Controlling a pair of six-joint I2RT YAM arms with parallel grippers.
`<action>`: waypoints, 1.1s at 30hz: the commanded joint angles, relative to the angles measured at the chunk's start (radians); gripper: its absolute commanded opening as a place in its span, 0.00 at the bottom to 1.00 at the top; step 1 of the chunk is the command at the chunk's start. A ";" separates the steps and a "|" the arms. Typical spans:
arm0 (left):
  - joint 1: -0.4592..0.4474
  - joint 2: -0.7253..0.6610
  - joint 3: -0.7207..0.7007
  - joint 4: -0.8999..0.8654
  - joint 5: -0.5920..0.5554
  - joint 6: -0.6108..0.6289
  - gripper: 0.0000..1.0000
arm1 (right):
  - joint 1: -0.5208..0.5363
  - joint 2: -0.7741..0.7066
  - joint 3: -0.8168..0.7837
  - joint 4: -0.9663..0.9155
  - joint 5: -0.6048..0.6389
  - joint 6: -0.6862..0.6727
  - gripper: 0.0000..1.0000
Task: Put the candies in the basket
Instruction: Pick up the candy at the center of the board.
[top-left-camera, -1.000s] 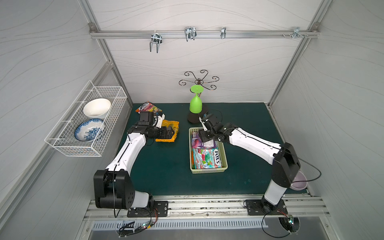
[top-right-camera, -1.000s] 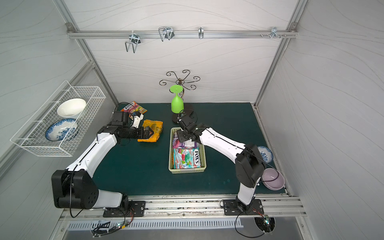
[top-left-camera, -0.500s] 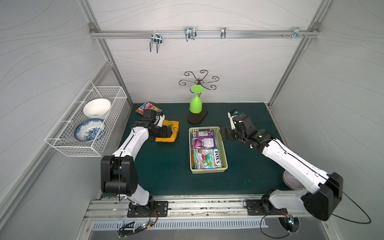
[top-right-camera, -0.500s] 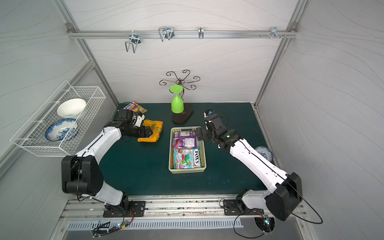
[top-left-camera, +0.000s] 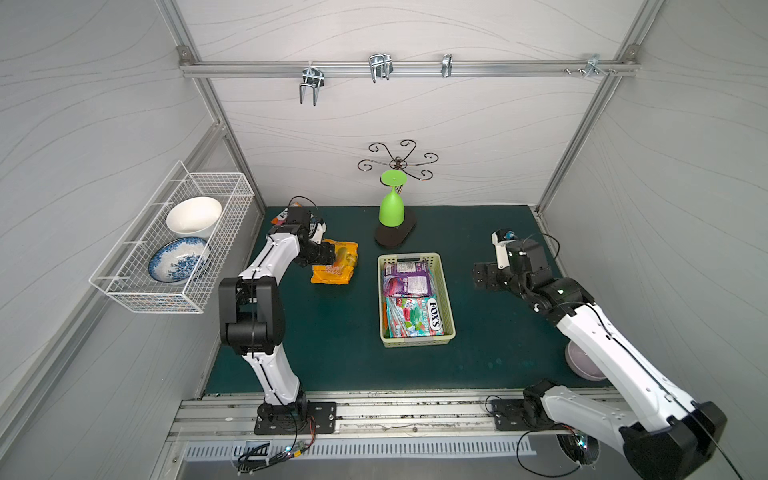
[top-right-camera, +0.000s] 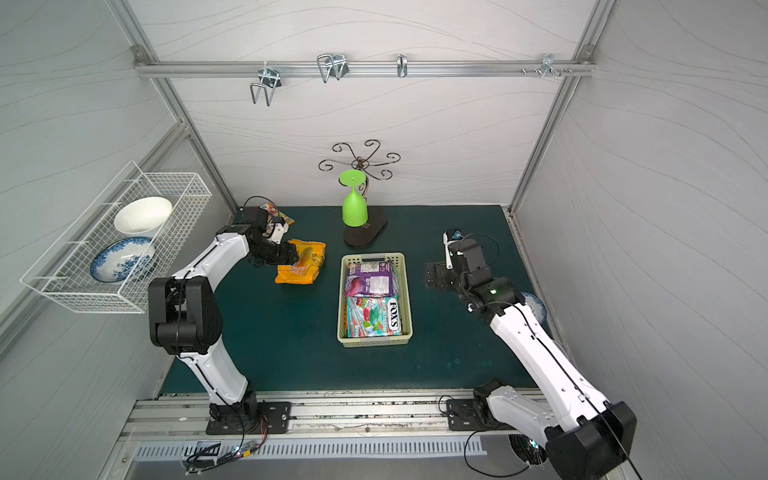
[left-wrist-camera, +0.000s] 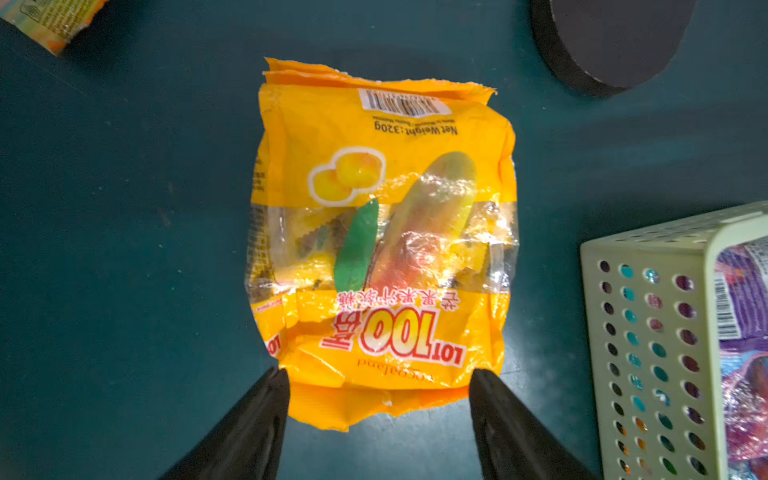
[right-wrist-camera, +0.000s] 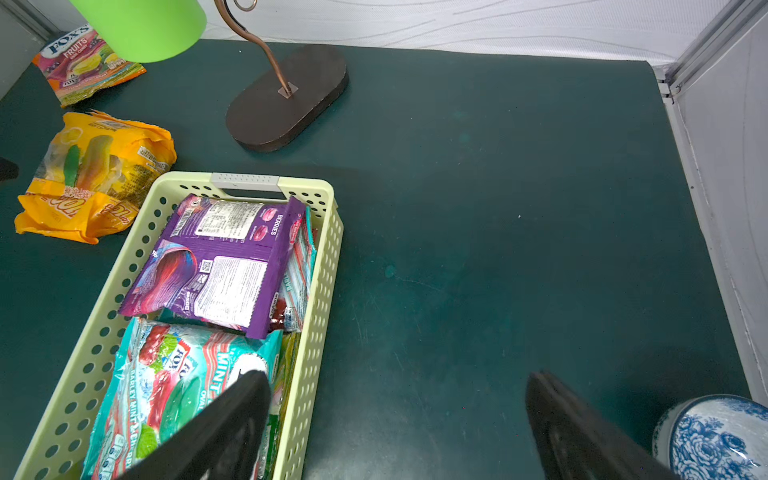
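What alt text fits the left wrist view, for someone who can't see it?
An orange-yellow candy bag lies flat on the dark green mat, with the open left gripper straddling one end, a black finger at each corner. A corner of the pale green basket, a purple bag inside, shows at the frame's edge.

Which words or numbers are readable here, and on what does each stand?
"LOT 100": glossy orange plastic bag
"Net Weight: 320g": same bag
"FOX'S": teal plastic bag
"MINT": same teal bag
"BERRIES": purple plastic bag
"FOX'S FRUITS": orange multicoloured plastic bag
Fine print elsewhere: too small to read
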 joint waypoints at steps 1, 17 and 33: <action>0.024 0.057 0.079 0.006 0.013 0.056 0.72 | -0.037 -0.043 -0.012 -0.025 -0.037 -0.008 0.99; 0.042 0.298 0.297 -0.030 0.079 0.168 0.33 | -0.063 -0.169 -0.068 -0.068 -0.033 -0.043 0.99; 0.037 0.121 0.260 -0.026 0.016 0.303 0.00 | -0.063 -0.180 -0.082 -0.063 -0.022 -0.056 0.99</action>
